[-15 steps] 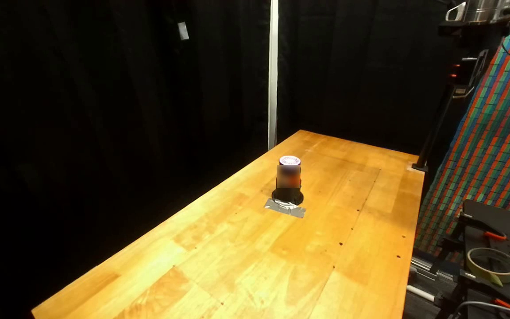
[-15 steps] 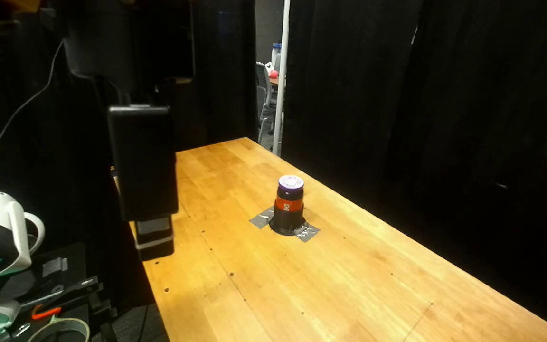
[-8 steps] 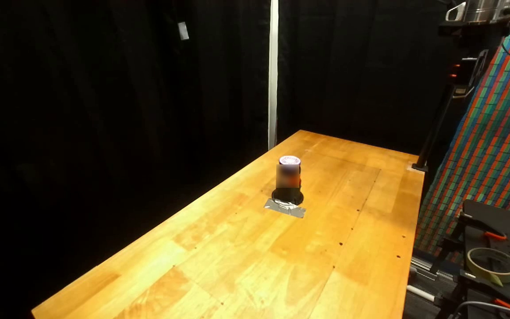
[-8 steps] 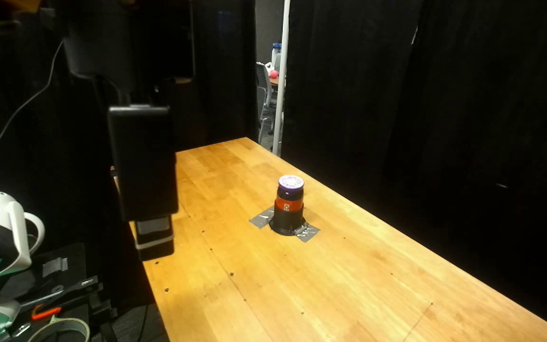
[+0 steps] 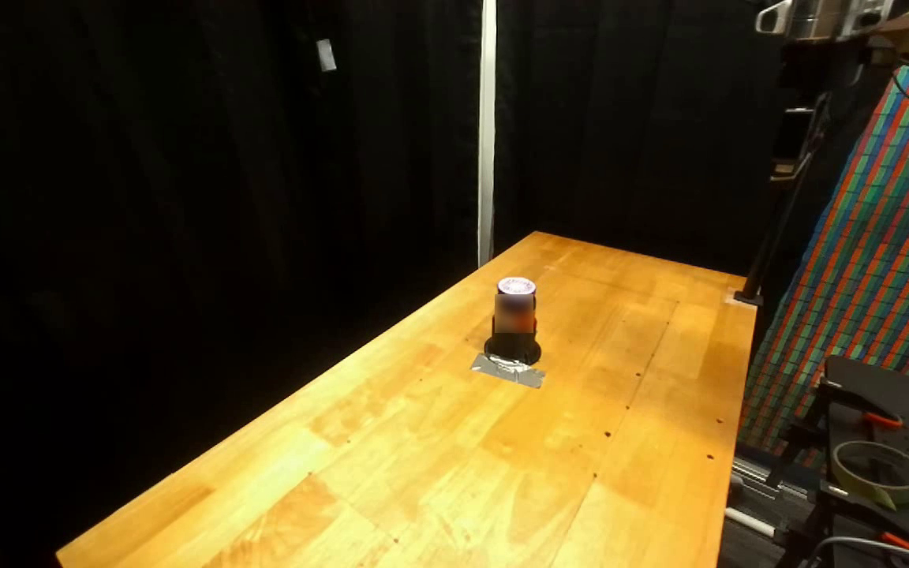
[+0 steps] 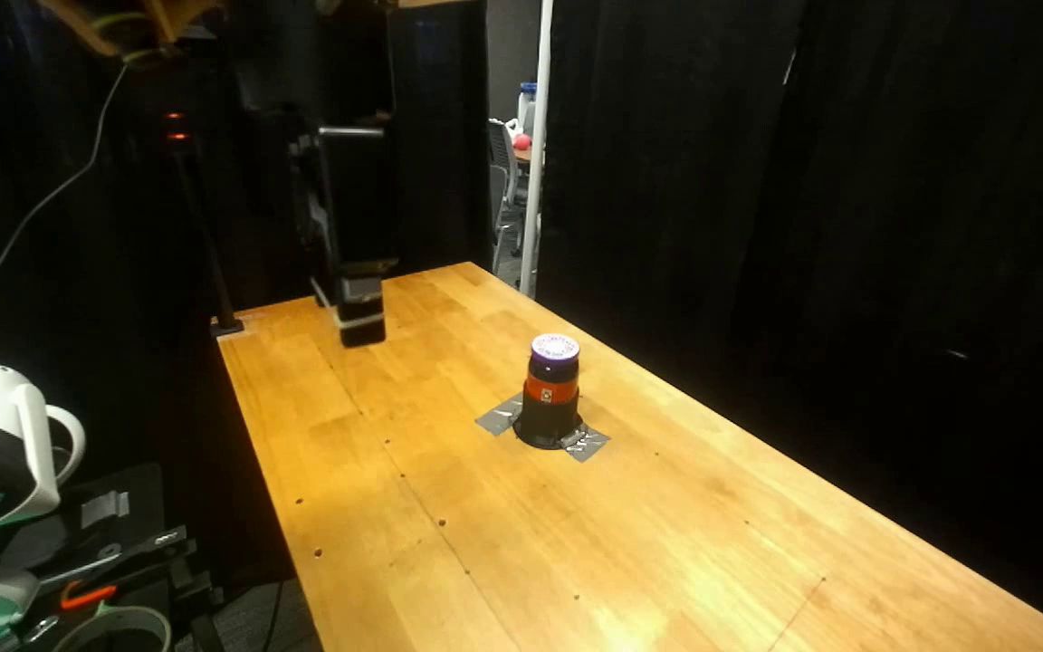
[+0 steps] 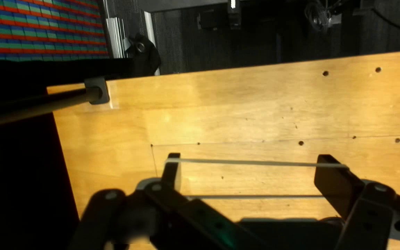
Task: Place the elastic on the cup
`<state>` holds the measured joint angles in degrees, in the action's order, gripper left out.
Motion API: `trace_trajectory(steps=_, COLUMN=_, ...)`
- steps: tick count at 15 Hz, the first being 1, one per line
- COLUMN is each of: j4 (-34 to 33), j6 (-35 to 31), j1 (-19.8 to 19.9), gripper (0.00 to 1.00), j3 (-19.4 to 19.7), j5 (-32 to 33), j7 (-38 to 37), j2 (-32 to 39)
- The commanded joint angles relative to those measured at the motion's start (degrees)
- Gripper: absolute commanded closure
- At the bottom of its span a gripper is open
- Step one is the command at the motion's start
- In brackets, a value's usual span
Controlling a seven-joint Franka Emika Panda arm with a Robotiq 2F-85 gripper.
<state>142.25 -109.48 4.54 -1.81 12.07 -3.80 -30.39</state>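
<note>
The wrist view alone makes plain what the gripper [image 7: 252, 166] is doing: its fingers [image 7: 337, 184] stand wide apart, and the elastic [image 7: 273, 163] is stretched around both, two strands bridging the gap between them. In an exterior view the gripper hangs above the table [image 6: 485, 516], and the elastic is only a pale line near the tip. The cup [image 6: 551, 389] stands upright on the table in both exterior views, well apart from the gripper. An exterior view catches grey tape [image 6: 586, 443] on two sides of its dark base, and also a chair [image 6: 502, 147] (glimpsed past the edge of the black curtains [image 6: 802, 181]). The patterned cloth [image 5: 857, 276] shows in an exterior view and from the wrist. As for writing, the lid [image 6: 555, 347] carries a ring of print too small to read, and the orange-red label [image 6: 565, 391] bears a little pale square; in an exterior view the cup's middle [image 5: 514, 314] is blurred.
</note>
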Motion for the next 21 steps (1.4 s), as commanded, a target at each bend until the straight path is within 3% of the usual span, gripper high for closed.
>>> trace_trajectory(steps=1, j4=-6.5, j6=-4.1, j1=-4.2, gripper=0.0, j3=-6.4, j5=-1.2, j7=-9.0, j2=8.8)
trace_trajectory(steps=5, j4=-13.1, j6=-15.4, j1=-6.1, gripper=0.0, j3=-11.9, j5=1.1, j7=-21.5, j2=19.6)
trace_trajectory(steps=8, j4=-19.3, j6=-23.4, j1=-6.5, gripper=0.0, j3=-12.8, j5=4.1, j7=-28.5, j2=28.6)
trace_trajectory(steps=12, j4=-28.2, j6=-28.8, j1=-8.5, gripper=0.0, j3=-9.4, j5=7.2, j7=-30.4, j2=40.4)
trace_trajectory(steps=21, j4=-43.0, j6=-29.9, j1=-13.9, gripper=0.0, j3=-0.4, j5=3.2, j7=-26.9, j2=57.8)
